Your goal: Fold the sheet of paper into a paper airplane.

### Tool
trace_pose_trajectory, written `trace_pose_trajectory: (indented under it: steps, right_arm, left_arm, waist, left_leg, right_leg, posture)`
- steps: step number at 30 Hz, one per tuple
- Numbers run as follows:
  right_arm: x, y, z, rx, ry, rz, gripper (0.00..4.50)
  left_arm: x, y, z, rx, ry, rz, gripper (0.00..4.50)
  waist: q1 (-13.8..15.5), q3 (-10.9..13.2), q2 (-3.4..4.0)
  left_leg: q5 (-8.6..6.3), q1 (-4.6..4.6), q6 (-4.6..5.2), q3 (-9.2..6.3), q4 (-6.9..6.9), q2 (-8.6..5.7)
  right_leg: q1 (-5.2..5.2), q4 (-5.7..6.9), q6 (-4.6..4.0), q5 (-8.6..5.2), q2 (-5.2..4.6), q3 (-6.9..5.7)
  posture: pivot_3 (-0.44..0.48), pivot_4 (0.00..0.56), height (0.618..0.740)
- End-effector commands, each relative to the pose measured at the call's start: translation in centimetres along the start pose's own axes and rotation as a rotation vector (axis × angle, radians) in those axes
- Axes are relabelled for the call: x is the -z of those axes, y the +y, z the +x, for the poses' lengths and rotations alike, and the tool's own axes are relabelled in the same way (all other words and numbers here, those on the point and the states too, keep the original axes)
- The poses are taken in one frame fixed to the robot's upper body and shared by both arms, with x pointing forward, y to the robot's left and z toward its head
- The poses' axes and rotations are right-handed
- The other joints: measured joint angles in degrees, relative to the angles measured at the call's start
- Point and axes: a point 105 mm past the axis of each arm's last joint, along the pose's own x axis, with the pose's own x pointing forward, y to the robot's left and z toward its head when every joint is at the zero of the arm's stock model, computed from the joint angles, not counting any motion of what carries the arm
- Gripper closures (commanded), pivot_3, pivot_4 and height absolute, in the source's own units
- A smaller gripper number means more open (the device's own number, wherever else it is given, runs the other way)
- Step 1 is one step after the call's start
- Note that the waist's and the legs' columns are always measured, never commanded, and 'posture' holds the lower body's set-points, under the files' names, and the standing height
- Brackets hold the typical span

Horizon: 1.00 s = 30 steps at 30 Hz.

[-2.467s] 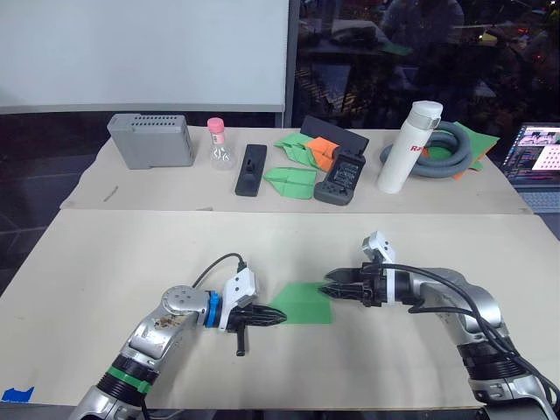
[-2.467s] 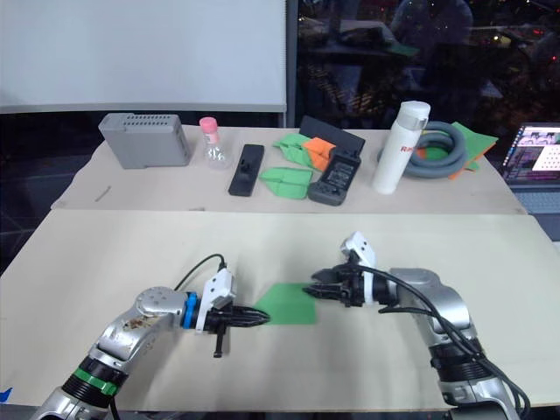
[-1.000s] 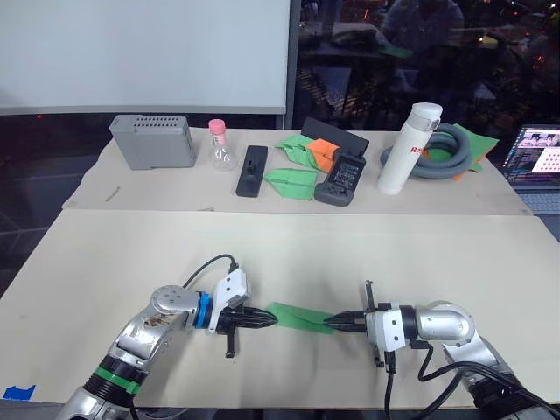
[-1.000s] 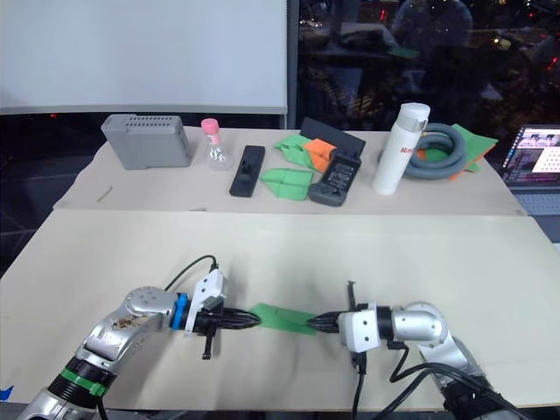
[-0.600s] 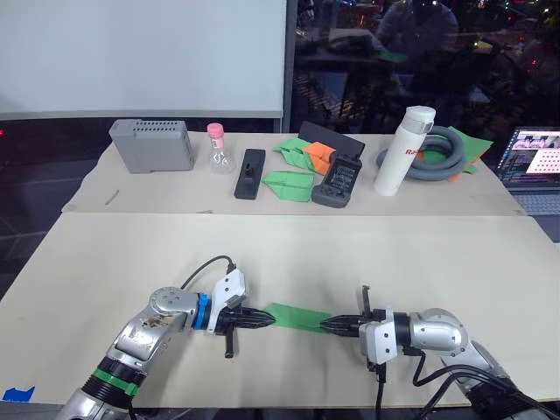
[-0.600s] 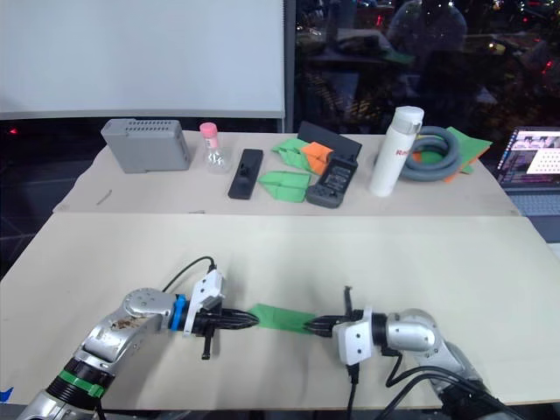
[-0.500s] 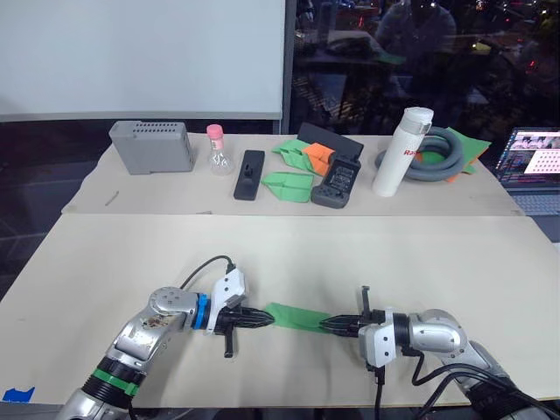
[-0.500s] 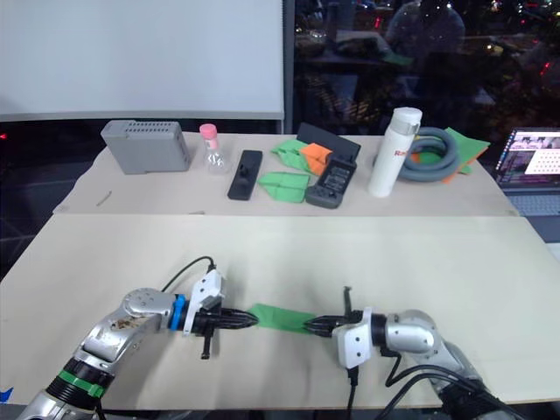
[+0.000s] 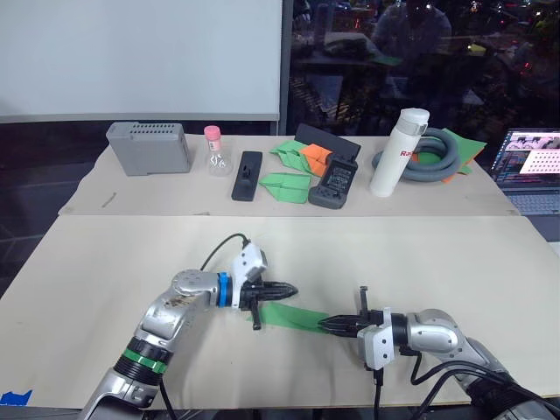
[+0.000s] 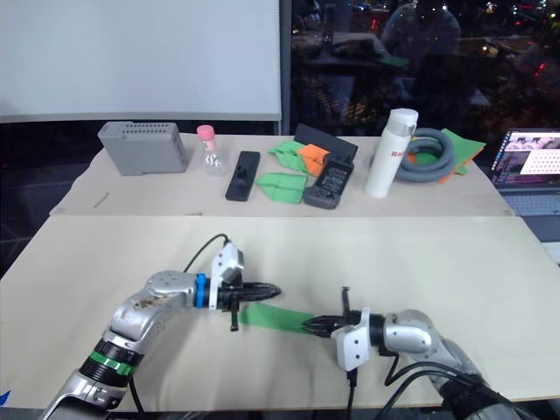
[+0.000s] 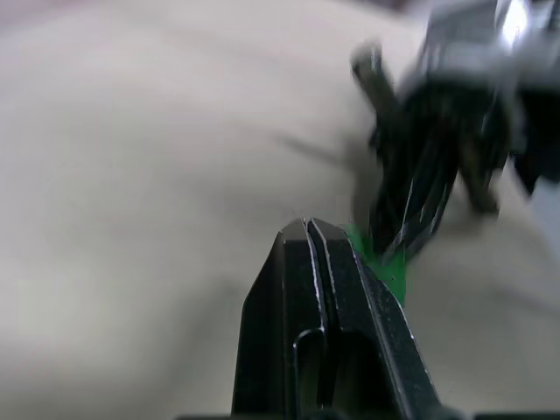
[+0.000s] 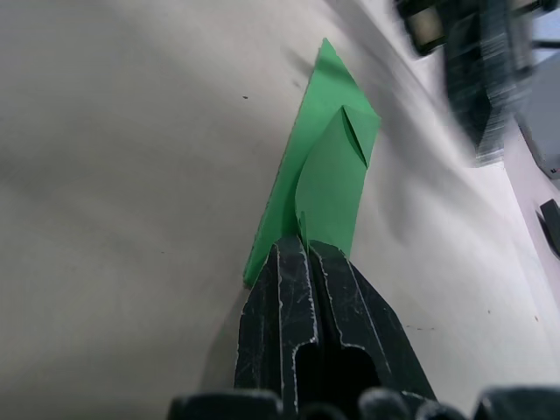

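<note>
- The sheet of paper [image 9: 295,317], already folded into a narrow green strip with layered flaps, lies on the worktop [image 9: 420,254] toward its near edge, roughly midway between the left and right edges.
- Its long axis runs left to right across the worktop, with the right tool at its right end.
- The right tool [image 9: 330,325] is clamped on the strip's right end; its wrist view shows the fingers pinched together on the green edge.
- The left tool [image 9: 287,288] has its fingers pressed together with nothing between them, raised on the strip's far side, with the tips to the right of its left end.
- Judgement: the right arm anchors the paper, so the left, nearer the free end, must come back toward the near edge to reach it.
</note>
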Motion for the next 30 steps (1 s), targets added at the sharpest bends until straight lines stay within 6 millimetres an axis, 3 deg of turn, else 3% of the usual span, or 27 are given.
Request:
trace_pose_trajectory:
  steps: [1,9,12,17,21,26,30]
  right_arm:
    - [1.9,1.6,-0.7,-0.07,0.101,0.063,4.47]
    - [1.4,1.2,-1.1,-0.072,0.084,-0.019,4.47]
    - [0.9,0.7,-2.2,-0.044,0.077,-0.032,3.56]
    - [0.8,-1.7,-4.6,0.081,0.128,0.009,1.89]
    - [-0.3,-3.7,-5.0,0.18,0.115,0.149,1.89]
    - [-1.0,-5.5,-2.7,0.289,0.087,0.306,1.89]
    - [-1.5,-5.2,-0.1,0.285,0.057,0.397,3.11]
  left_arm:
    - [0.4,-0.5,0.3,0.035,0.022,0.035,4.5]
    - [4.4,-0.3,0.5,0.025,0.199,0.037,4.5]
    - [4.6,-0.5,0.7,0.032,0.21,0.039,4.5]
    - [4.8,-0.5,0.4,0.033,0.214,0.021,4.5]
    - [4.7,-0.3,0.1,0.012,0.198,-0.005,4.5]
    - [4.6,-0.1,-0.4,-0.011,0.179,-0.019,4.5]
    - [4.6,0.1,-0.5,-0.028,0.175,-0.02,4.5]
  waist:
    - [0.0,0.0,0.0]
    - [0.2,0.0,0.0]
    - [0.6,0.0,0.05]
    - [0.9,0.0,0.05]
    - [0.9,0.0,0.05]
    - [0.7,0.0,0.07]
    - [0.9,0.0,0.08]
  left_leg:
    - [0.0,-0.01,0.0,0.0,0.0,0.02]
    - [-0.03,-0.01,0.04,-0.04,-0.01,0.05]
    - [-0.04,-0.01,0.07,-0.07,0.0,-0.02]
    - [-0.11,-0.05,0.18,-0.07,-0.01,-0.04]
    - [-0.11,-0.11,0.18,-0.07,-0.03,0.0]
    - [-0.11,-0.11,0.17,-0.07,-0.06,0.13]
    - [-0.11,-0.2,0.17,-0.08,-0.1,0.08]
  right_leg:
    - [-0.01,0.0,0.0,0.0,-0.02,0.01]
    - [0.01,-0.05,-0.02,-0.01,-0.51,0.09]
    - [0.06,-0.07,-0.02,-0.01,-0.56,0.0]
    - [0.05,-0.15,-0.01,-0.02,-0.66,0.0]
    - [0.04,-0.22,-0.02,-0.02,-0.76,0.0]
    - [0.01,-0.24,-0.03,-0.03,-0.77,-0.04]
    - [-0.13,-0.26,-0.03,-0.03,-0.8,-0.07]
  posture:
    - [0.0,0.15,0.74]
    - [0.0,0.15,0.74]
    - [0.0,0.15,0.74]
    - [0.0,0.15,0.74]
    - [0.0,0.15,0.74]
    - [0.0,0.15,0.74]
    - [0.0,0.15,0.74]
